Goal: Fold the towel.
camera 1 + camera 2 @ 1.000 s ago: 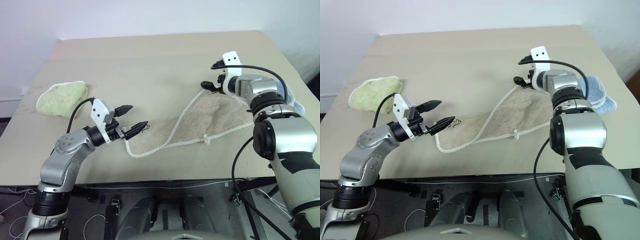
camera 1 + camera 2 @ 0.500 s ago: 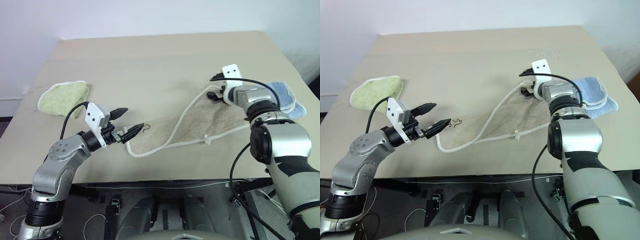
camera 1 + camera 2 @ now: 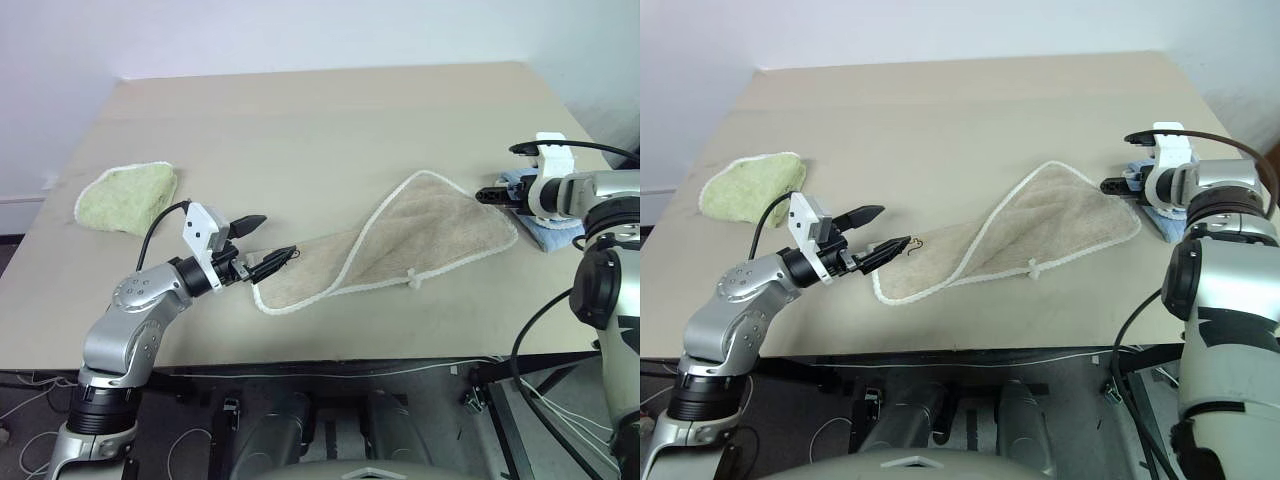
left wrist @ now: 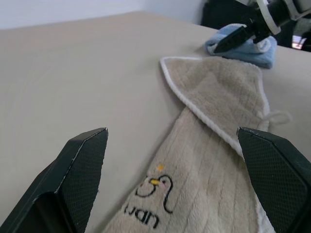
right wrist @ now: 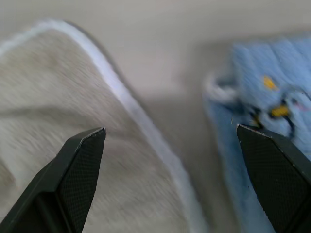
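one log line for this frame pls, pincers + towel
left pincer: open, at towel's logo end | right pincer: open, empty, between towel and blue cloth | towel: flat, twisted, unfolded

On the towel [image 4: 209, 160] near its corner you can read dark stitched letters "uan" (possibly part of a longer word) under a small duck-like outline.

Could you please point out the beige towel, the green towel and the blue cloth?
beige towel [image 3: 440, 232]: left eye view, its wide right half.
green towel [image 3: 125, 197]: left eye view, its middle.
blue cloth [image 4: 245, 48]: left wrist view, its near side.
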Robot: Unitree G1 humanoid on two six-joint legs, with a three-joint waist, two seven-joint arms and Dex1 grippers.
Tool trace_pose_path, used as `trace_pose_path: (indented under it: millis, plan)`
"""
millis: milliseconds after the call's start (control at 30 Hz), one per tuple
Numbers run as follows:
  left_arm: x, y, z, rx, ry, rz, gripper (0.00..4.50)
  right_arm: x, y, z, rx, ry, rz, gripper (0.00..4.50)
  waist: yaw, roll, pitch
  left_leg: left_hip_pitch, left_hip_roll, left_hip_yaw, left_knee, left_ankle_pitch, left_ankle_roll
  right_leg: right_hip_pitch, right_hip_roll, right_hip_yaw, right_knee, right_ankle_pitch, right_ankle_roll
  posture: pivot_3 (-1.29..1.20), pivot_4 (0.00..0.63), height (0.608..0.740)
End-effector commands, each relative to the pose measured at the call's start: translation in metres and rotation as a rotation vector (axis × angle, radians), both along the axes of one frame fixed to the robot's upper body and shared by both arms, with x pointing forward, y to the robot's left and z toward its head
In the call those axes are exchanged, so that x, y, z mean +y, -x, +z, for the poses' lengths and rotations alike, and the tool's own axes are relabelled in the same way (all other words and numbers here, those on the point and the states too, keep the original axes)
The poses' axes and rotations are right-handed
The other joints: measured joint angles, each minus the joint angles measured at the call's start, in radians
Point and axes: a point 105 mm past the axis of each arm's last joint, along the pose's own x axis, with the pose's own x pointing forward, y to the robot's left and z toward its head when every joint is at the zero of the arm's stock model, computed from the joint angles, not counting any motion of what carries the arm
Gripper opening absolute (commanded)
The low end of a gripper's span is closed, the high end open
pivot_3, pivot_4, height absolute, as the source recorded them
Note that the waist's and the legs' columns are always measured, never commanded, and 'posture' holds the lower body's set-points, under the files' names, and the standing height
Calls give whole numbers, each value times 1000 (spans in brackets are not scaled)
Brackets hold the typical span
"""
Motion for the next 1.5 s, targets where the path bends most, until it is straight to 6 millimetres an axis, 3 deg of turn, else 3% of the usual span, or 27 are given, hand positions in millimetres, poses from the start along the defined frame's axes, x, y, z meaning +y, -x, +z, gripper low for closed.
trace_pose_path:
  millis: [33,167,400,667,867,967,1233,1333,1500]
  plan:
    - [-4,-3,9,-47,6,-32,4462,-2,7,17,-5,-25,53,4500,-1,0,0,0,0,0,0,0,0,0,0,0,0,0,0,0,150,740]
    - [-7,-6,10,-50,5,-51,4462,-5,21,13,40,-62,105,4500,4,0,0,0,0,0,0,0,0,0,0,0,0,0,0,0,150,740]
    - [-13,-9,11,-50,8,-78,4462,10,47,13,64,-120,271,4500,7,0,0,-1,0,0,1,-3,5,0,0,0,0,0,1,0,150,740]
    - [-17,-10,11,-48,14,-89,4462,4,64,-7,137,-82,256,4500,6,0,0,-1,0,0,2,-3,5,0,0,0,0,1,1,0,150,740]
    - [-18,-10,12,-50,15,-92,4462,12,56,-18,128,-110,240,4500,6,-1,-1,0,0,1,3,-3,6,1,0,0,0,1,2,0,150,740]
    - [-18,-9,13,-53,6,-94,4462,27,44,-22,111,-121,245,4500,5,-2,-1,0,0,1,4,-3,6,2,0,0,0,1,2,0,150,740]
    - [-11,-4,12,-50,-3,-66,4462,11,35,-34,133,-27,173,4500,7,-7,-4,5,1,1,4,-4,6,7,0,0,-1,2,2,0,150,740]
    - [-10,-4,12,-51,-4,-63,4500,12,38,-42,166,14,213,3905,7,-8,-5,7,1,1,4,-4,6,9,0,0,-1,2,2,0,150,740]
    - [-10,-4,12,-51,-4,-62,4500,22,43,-49,192,78,324,2246,7,-8,-5,8,1,1,3,-5,5,10,0,0,-1,2,2,0,150,740]
